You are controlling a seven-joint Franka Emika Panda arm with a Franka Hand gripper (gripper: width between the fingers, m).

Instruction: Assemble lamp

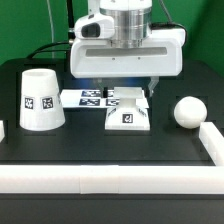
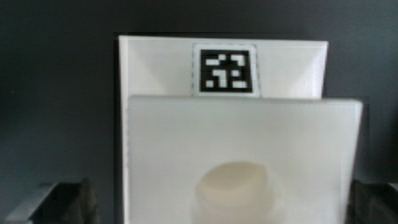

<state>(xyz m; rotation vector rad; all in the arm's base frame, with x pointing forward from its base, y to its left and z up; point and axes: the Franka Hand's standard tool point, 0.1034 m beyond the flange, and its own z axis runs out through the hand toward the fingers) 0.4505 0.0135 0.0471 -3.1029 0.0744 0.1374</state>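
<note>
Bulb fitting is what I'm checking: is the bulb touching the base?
Apart. The exterior view shows black table between the bulb and the base.

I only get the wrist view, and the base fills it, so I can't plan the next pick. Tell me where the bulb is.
Observer: The bulb lies on the table to the exterior view's right of the base, apart from it.
Operator: Give me the shade next.
Observer: The shade stands wide end down on the exterior view's left, with a tag facing the camera.
Operator: Report what lies behind the base.
Observer: The marker board lies flat there, reaching from the base toward the shade.
</note>
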